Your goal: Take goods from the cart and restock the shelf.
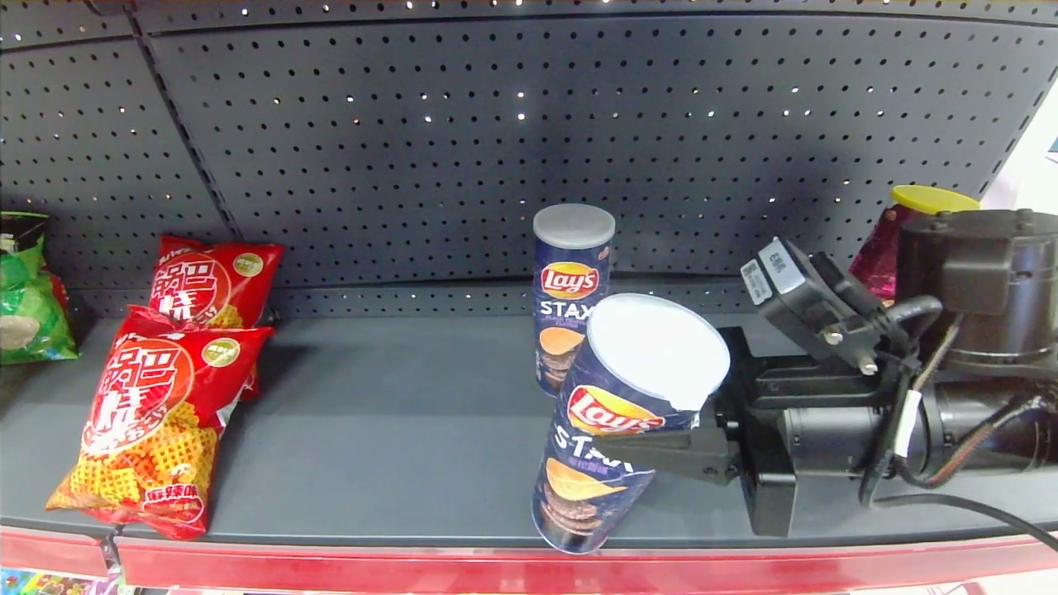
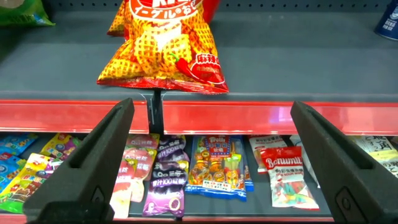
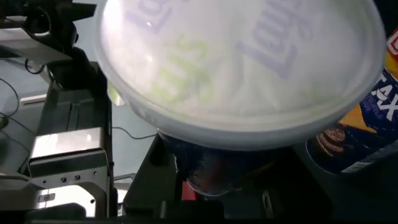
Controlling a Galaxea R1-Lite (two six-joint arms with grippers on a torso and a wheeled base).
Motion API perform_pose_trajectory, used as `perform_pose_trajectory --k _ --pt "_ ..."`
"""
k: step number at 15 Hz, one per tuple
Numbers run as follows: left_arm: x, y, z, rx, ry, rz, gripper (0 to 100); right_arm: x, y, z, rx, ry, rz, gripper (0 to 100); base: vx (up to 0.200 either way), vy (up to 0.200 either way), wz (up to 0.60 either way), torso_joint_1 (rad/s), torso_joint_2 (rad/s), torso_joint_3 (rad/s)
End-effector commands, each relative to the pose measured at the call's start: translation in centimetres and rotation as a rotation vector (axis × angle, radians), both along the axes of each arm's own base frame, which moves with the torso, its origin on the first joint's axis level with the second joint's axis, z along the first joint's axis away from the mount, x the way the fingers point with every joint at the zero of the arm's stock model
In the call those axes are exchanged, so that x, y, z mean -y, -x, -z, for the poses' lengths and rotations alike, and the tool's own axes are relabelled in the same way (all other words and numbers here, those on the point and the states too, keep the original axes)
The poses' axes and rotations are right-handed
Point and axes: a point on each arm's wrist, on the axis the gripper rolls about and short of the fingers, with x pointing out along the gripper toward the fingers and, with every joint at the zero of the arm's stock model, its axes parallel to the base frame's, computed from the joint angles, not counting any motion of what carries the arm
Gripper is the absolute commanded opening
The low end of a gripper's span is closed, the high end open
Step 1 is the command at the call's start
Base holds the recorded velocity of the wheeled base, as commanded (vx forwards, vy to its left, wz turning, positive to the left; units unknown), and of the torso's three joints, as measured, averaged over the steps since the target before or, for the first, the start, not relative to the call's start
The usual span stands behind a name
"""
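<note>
**Clerk:** Where was the item, and what had hold of it?

**Inspector:** The chip can [image 1: 612, 430] was at the front of the shelf [image 1: 397, 430], leaning, with its base close to the red rail [image 1: 496, 566]. I could not tell whether it touched the board. The right pincer [image 1: 665, 426] was closed on its middle from the side, one finger across the label. The left pincer [image 2: 211, 168] was spread wide with nothing in it, facing the rail and the sweet packets [image 2: 283, 177] on the level below.

**Clerk:** How would the can handle?

**Inspector:** In my judgement it was light — a stiff card tube with a smooth printed skin, apt to slip and to dent under a hard squeeze. The plastic lid [image 3: 236, 68] could pop if pressed, so the mid-body hold, away from the lid, was the sound one. Being tall and narrow, it would topple readily unless set down upright.

**Clerk:** And the surface and the room?

**Inspector:** The shelf was flat grey metal with a perforated back panel [image 1: 413, 149]. A second can [image 1: 570, 293] stood upright just behind the held one. Two red snack bags [image 1: 157, 413] lay close together to the left, with a green bag [image 1: 25, 306] beyond them. A yellow-lidded jar [image 1: 926, 202] stood behind the right arm. I judged the stretch between cans and bags wide enough for a tidy placement.
</note>
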Motion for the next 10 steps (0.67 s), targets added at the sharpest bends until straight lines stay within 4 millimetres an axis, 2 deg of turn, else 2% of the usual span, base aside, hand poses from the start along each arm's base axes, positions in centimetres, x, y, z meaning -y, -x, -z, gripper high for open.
perform_pose_trajectory --k 1,4,10 --pt "0.0 0.0 0.0 -0.001 -0.001 0.001 100 0.1 -1.1 0.4 -0.01 0.01 0.024 0 0.0 0.0 0.0 0.0 0.0 0.0" --pt "0.0 0.0 0.0 -0.001 0.001 -0.001 100 0.7 -2.4 -0.6 0.015 -0.016 0.055 0 0.0 0.0 0.0 0.0 0.0 0.0" --pt "0.0 0.0 0.0 -0.001 -0.001 -0.001 100 0.8 -2.0 -0.4 -0.003 -0.02 0.003 0 0.0 0.0 0.0 0.0 0.0 0.0"
